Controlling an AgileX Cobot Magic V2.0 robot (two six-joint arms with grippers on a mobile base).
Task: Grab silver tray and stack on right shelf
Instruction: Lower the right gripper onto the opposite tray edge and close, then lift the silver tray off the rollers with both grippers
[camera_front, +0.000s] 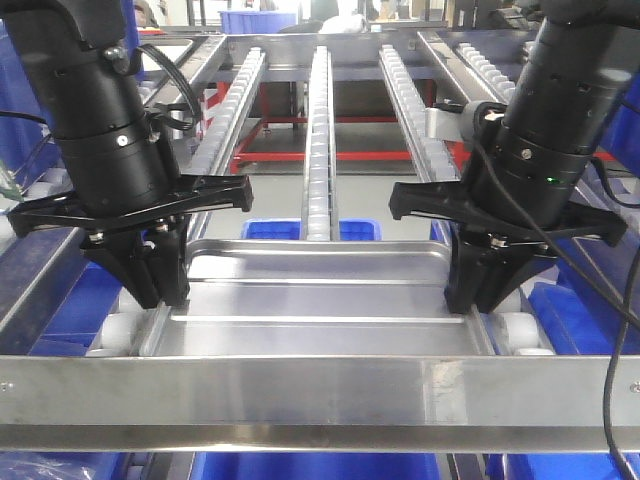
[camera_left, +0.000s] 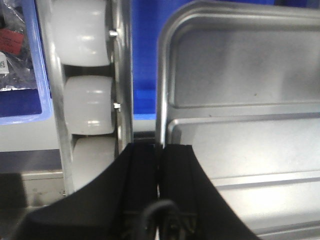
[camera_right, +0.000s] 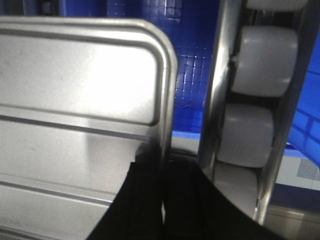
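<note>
The silver tray (camera_front: 320, 290) lies level at the near end of a rack with three lanes of big white rollers (camera_front: 318, 120), just behind a steel front rail (camera_front: 320, 390). My left gripper (camera_front: 165, 295) is shut on the tray's left rim, and the left wrist view shows its fingers (camera_left: 142, 165) pinching that rim of the tray (camera_left: 240, 145). My right gripper (camera_front: 478, 300) is shut on the right rim, and the right wrist view shows the tray (camera_right: 75, 125) clamped between its fingers (camera_right: 145, 190). The right shelf does not show clearly.
Big white rollers run close beside each gripper (camera_left: 87, 105) (camera_right: 250, 135). Blue bins sit below the rack (camera_front: 310, 230) and at both sides (camera_front: 580, 310) (camera_front: 60, 310). Another roller lane shows at the far right (camera_front: 485, 60).
</note>
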